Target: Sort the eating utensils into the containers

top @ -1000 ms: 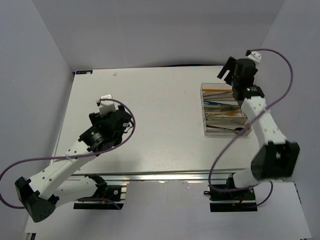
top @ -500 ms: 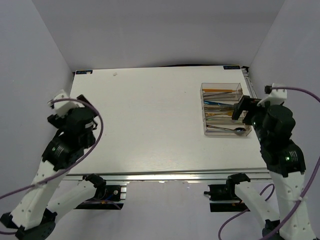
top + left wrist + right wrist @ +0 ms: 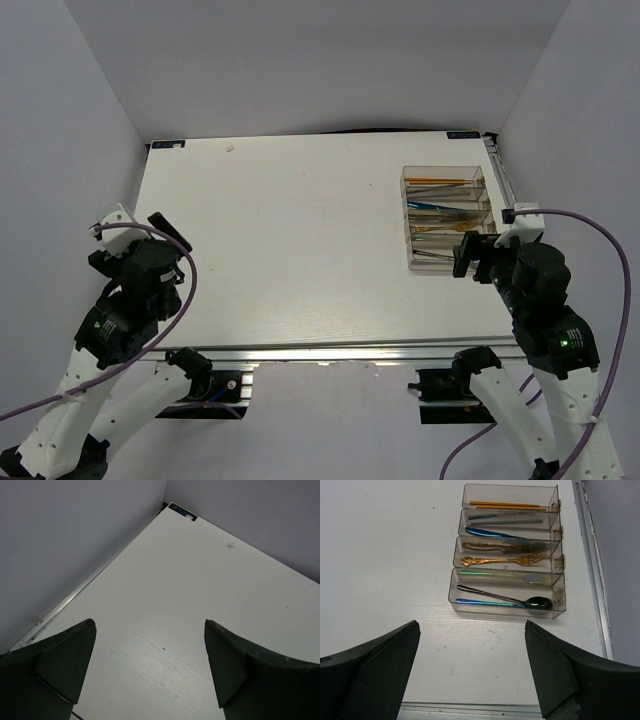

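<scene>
The clear four-compartment tray (image 3: pixel 446 213) (image 3: pixel 556 607) stands at the table's right side. In the right wrist view it holds orange chopsticks (image 3: pixel 505 504) at the far end, dark chopsticks (image 3: pixel 505 518) and a blue knife (image 3: pixel 490 533) in front of them, gold forks (image 3: pixel 505 560), and dark spoons (image 3: pixel 520 601) in the nearest compartment. My right gripper (image 3: pixel 474 258) (image 3: pixel 470 625) is open and empty, raised just in front of the tray. My left gripper (image 3: pixel 165 235) (image 3: pixel 150 625) is open and empty, above bare table at the left edge.
White table (image 3: pixel 290 240) with walls on the left, back and right. A metal rail (image 3: pixel 592 570) runs along the table's right edge beside the tray. A small label (image 3: pixel 182 512) sits at the far left corner.
The right arm pulled back toward the near edge. The right gripper came off the tray's far end to in front of it. The left gripper swung from the table's middle left to its left edge.
</scene>
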Robot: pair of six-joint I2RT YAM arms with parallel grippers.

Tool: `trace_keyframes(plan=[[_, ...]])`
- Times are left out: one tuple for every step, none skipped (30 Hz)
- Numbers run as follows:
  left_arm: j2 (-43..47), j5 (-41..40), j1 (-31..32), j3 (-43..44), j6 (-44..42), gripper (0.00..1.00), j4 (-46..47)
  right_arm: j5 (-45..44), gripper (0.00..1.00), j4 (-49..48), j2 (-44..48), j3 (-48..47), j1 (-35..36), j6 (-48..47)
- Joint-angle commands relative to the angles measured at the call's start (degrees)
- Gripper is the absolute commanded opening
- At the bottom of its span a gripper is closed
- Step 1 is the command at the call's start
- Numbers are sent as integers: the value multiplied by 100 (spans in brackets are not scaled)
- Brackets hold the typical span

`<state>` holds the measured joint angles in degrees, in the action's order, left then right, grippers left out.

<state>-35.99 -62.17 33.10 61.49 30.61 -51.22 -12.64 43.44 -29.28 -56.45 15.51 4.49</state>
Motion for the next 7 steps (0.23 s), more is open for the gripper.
trace_keyframes(plan=[[101, 109, -23, -67, -20, 98, -54, 95, 89, -283, -78, -16, 23, 43], [101, 109, -23, -94, -11, 98, -63, 104, 89, -284, -78, -16, 31, 43], [109, 109, -23, -120, 6, 98, -63, 113, 89, -292, -87, -7, 23, 52], [109, 109, -23, -190, 6, 98, -63, 122, 89, -310, -87, -7, 31, 52], [127, 109, -23, -225, 6, 98, -46, 131, 89, -310, -87, -16, 31, 61], [153, 109, -23, -260, -2, 98, -11, 148, 89, -310, -104, -16, 23, 61], [153, 118, -23, -296, -11, 98, 15, 148, 90, -319, -122, -24, 22, 61]])
